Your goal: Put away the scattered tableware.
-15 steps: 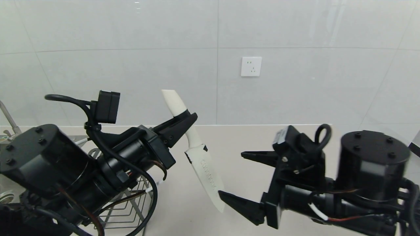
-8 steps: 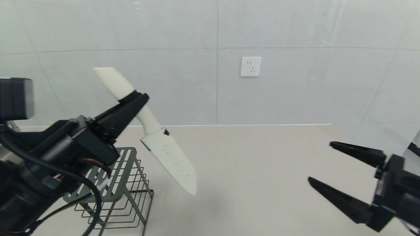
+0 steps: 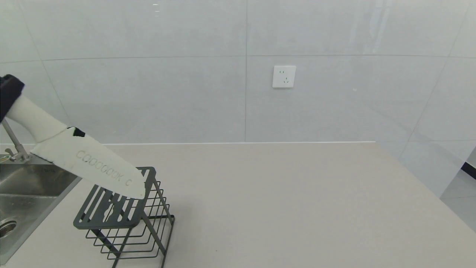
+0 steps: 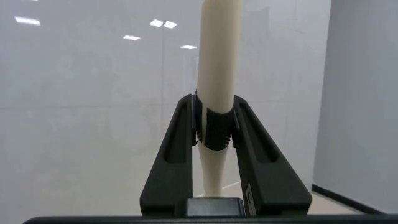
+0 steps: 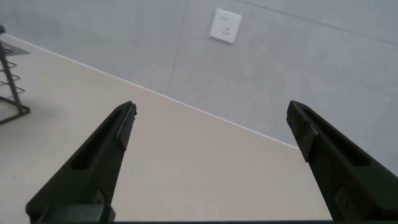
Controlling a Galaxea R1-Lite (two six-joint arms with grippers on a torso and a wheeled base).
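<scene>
Head: white knife (image 3: 89, 167) at far left of frame. Its handle runs off the left edge and the blade slopes down to the right. Tip is over the slotted top plate of the dark wire rack (image 3: 111, 219), lower left; can't tell if it touches. There's a row of lettering along the blade, not read off. Sink (image 3: 22, 186) is at the lower left edge, with the faucet (image 3: 11, 143) above it. Wall socket (image 3: 284, 76) is upper centre, with no legible marking. Rack stands on the beige counter (image 3: 279, 204).

Diff: 1 s ago the knife was mid-frame and near upright. 0.5 s ago it was left of centre and tilted. Now it lies flatter, at the far left over the rack. Rack and socket haven't moved.

Left wrist: left gripper (image 4: 216, 118) is clamped tight on the knife's white handle, pads on both sides. The handle sticks out past the fingertips.

Right wrist: right gripper (image 5: 211, 109) has its jaws spread wide with nothing between them, above the counter. 0.5 s ago it was at lower right in the head view with the same spread. 1 s ago it was nearer centre, beside the blade tip.
</scene>
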